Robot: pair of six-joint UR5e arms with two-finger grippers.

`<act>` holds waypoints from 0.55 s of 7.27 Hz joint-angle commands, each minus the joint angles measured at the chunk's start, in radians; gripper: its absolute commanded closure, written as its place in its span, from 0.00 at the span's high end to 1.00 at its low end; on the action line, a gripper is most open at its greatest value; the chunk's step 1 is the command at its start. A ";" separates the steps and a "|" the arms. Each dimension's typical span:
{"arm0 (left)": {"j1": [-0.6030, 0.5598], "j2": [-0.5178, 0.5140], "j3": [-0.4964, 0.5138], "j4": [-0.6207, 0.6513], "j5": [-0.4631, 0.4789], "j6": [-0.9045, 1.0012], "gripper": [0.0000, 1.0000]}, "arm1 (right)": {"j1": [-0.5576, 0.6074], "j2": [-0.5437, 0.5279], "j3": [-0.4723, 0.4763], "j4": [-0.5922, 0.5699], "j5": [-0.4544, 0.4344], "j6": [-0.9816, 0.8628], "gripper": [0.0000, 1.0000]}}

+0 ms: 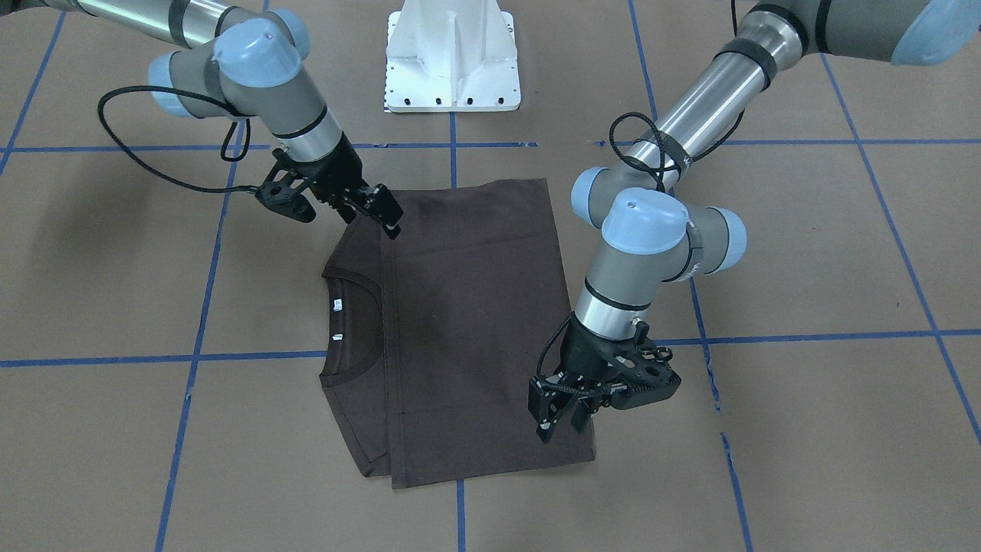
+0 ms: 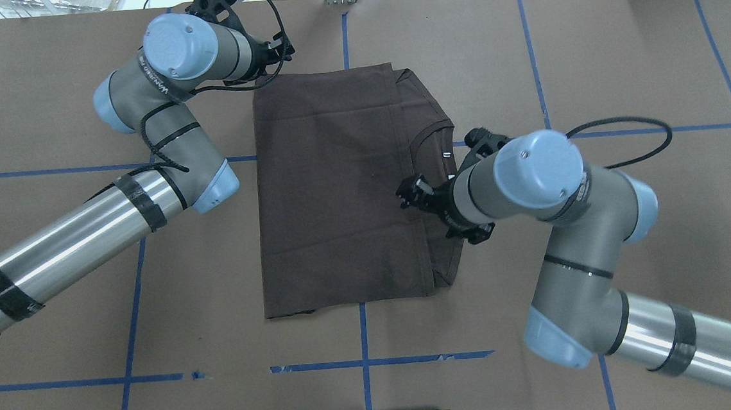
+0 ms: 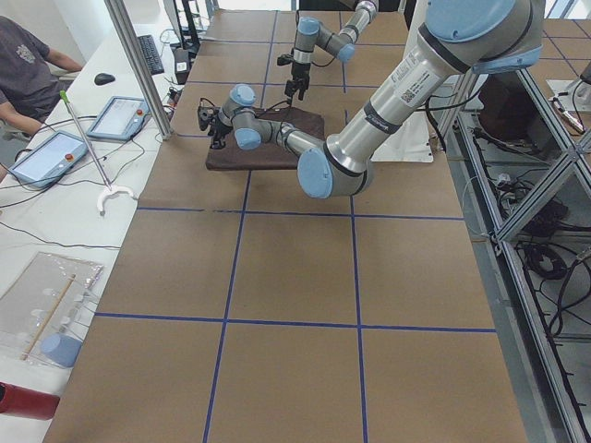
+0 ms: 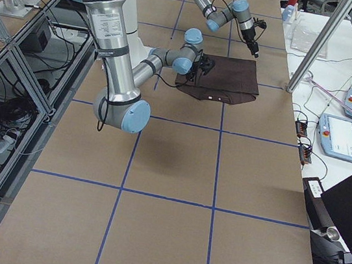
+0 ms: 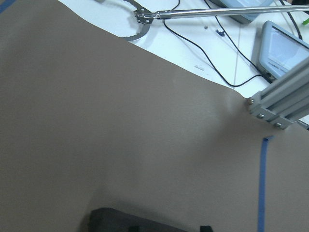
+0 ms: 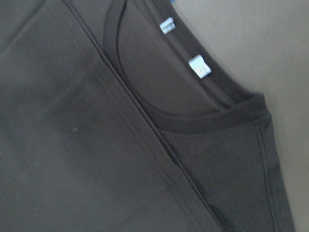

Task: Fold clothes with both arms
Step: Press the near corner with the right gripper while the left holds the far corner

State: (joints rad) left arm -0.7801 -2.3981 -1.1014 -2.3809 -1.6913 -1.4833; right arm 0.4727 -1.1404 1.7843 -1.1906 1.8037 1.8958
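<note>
The dark brown T-shirt [image 1: 475, 322] lies flat on the brown table, folded into a rectangle, and also shows in the overhead view [image 2: 332, 188]. Its ribbed collar [image 1: 374, 307] and white neck labels [image 6: 199, 66] are exposed beside the folded-over layer. My left gripper [image 1: 562, 424] hovers over the shirt's corner farthest from my base, open and empty. My right gripper [image 1: 381, 211] is over the shirt's edge near the collar side, closest to my base; it looks open and holds nothing. In the overhead view the right gripper [image 2: 411, 195] sits by the fold's hem.
The white pedestal base [image 1: 452, 61] stands behind the shirt. Blue tape lines [image 1: 460, 356] grid the table. Past the far edge are an aluminium post [image 4: 319, 47], tablets [image 4: 342, 136] and cables on a white desk, and a seated person [image 3: 23, 65].
</note>
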 commanded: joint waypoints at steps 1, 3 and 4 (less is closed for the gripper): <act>0.001 0.053 -0.075 -0.001 -0.014 0.000 0.62 | -0.173 0.004 -0.005 -0.096 -0.140 0.133 0.85; 0.004 0.053 -0.075 -0.001 -0.014 -0.008 0.63 | -0.175 0.004 0.000 -0.141 -0.141 0.148 0.72; 0.005 0.053 -0.077 -0.001 -0.014 -0.021 0.63 | -0.175 -0.001 0.000 -0.152 -0.141 0.151 0.69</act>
State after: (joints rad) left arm -0.7768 -2.3462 -1.1760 -2.3822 -1.7056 -1.4918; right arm 0.3013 -1.1379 1.7835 -1.3245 1.6658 2.0392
